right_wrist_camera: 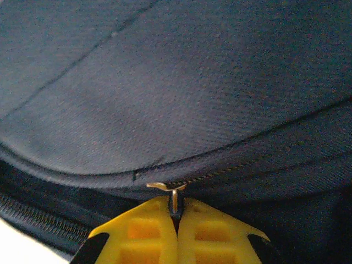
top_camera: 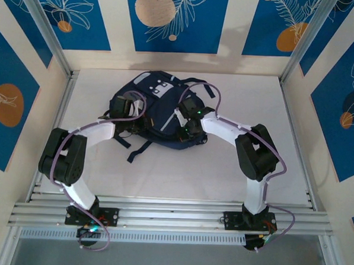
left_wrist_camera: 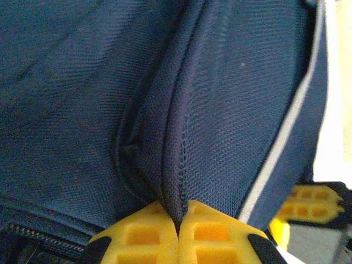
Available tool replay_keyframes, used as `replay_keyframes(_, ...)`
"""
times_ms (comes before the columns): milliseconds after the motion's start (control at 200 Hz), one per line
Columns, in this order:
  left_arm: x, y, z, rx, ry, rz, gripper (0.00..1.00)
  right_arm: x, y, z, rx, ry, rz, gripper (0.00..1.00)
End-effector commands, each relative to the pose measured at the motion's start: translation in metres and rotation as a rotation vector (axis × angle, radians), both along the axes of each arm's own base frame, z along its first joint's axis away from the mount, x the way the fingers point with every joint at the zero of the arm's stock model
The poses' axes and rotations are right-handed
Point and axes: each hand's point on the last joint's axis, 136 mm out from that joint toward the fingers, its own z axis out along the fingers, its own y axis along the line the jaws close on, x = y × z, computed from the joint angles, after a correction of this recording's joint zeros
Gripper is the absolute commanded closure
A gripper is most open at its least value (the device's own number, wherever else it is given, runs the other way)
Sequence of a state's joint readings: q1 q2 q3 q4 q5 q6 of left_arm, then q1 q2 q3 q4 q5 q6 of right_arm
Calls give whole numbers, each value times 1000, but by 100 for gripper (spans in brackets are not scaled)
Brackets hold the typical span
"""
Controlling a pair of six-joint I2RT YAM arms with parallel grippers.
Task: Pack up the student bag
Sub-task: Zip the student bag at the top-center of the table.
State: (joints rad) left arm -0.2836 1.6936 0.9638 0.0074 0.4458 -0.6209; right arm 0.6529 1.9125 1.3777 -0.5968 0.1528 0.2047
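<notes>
The student bag (top_camera: 161, 102), dark navy with a white dotted patch near its top, lies flat in the middle of the white table. My left gripper (top_camera: 132, 111) rests on the bag's left side. In the left wrist view its yellow fingers (left_wrist_camera: 144, 234) are shut on a stitched fold of the bag's navy fabric (left_wrist_camera: 177, 181). On the bag's right side sits my right gripper (top_camera: 188, 120). The right wrist view has its fingers (right_wrist_camera: 144, 231) shut on the metal zipper pull (right_wrist_camera: 174, 199), just below the zipper line (right_wrist_camera: 231, 170).
A black strap (top_camera: 139, 149) trails from the bag toward the near edge. Blue patterned walls and metal posts (top_camera: 46, 30) enclose the table (top_camera: 238, 88) on three sides. A rail (top_camera: 172, 214) with both arm bases runs along the front. Bare table lies around the bag.
</notes>
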Motion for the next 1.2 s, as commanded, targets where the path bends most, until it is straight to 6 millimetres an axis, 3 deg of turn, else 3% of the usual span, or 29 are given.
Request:
replay_keyframes(0, 38, 20, 8, 68, -96, 54, 100, -66, 32, 0, 43, 171, 100, 100)
replay_keyframes(165, 63, 13, 21, 65, -122, 37, 100, -86, 92, 8, 159, 201, 158, 100)
replay_keyframes(220, 67, 12, 28, 64, -127, 38, 76, -85, 107, 11, 192, 204, 159, 100)
replay_keyframes(310, 66, 15, 39, 71, -137, 46, 46, -77, 125, 17, 222, 188, 153, 100)
replay_keyframes(405, 53, 22, 47, 83, -134, 64, 31, -64, 129, 21, 229, 158, 127, 100)
replay_keyframes(475, 38, 25, 49, 73, -116, 73, 28, -57, 126, 23, 235, 146, 103, 100)
replay_keyframes(700, -14, 42, 29, 60, -27, 142, 27, -49, 116, 30, 332, 141, 23, 100)
replay_keyframes(835, -24, 28, 26, -73, 14, 156, 27, -53, 120, 34, 390, 156, 23, 100)
replay_keyframes(975, -28, 10, 16, -138, 36, 147, 34, -53, 124, 36, 415, 159, 18, 100)
replay_keyframes(1075, -29, 0, -1, -169, 74, 142, 50, -56, 126, 38, 430, 174, 31, 100)
replay_keyframes(1195, -24, -5, -9, -209, 76, 145, 85, -65, 119, 35, 396, 196, 58, 100)
